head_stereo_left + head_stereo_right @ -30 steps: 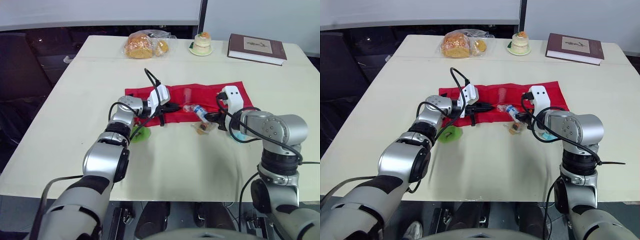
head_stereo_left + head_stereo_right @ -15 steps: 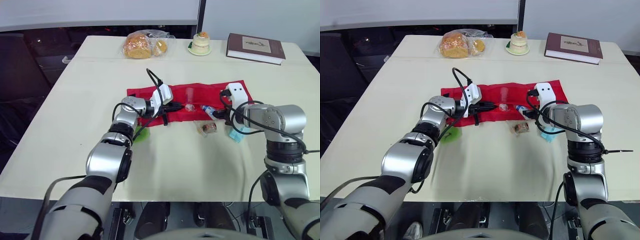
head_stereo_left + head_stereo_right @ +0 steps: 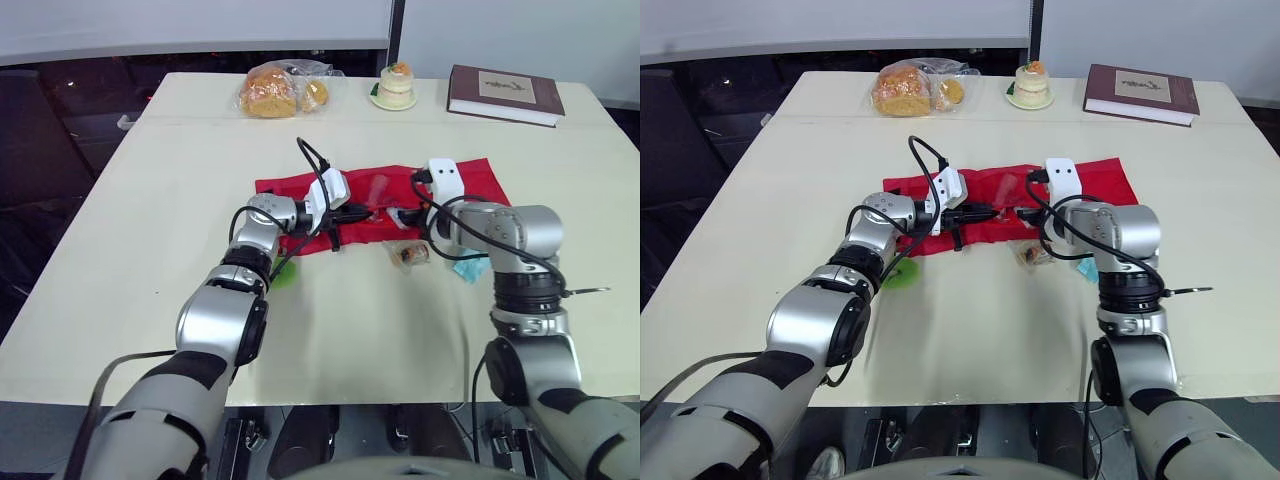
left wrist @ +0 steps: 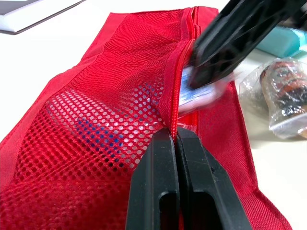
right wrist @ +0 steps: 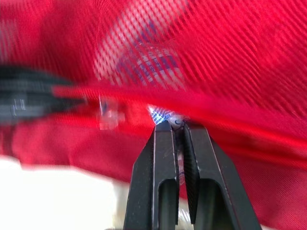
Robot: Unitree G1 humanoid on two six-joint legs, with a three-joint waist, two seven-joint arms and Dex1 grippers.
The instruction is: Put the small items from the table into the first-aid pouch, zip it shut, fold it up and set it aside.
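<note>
"Which step is this?"

"Filling the pouch (image 4: 110, 91), I'd say. The left gripper (image 4: 175, 137) is pinched tight on the zip edge, holding the mouth up. The right gripper (image 5: 173, 126) is closed on a small blue-and-white packet (image 5: 164, 114), right at that mouth, facing the left gripper."

"And next?"

"Push the packet past the zip, then let go. A wrapped item (image 3: 411, 254) lies on the surface (image 3: 350, 330) just beside the right gripper, a teal one (image 3: 468, 271) near it, and a green one (image 3: 284, 273) back along the left arm. They go in before zipping."
</note>
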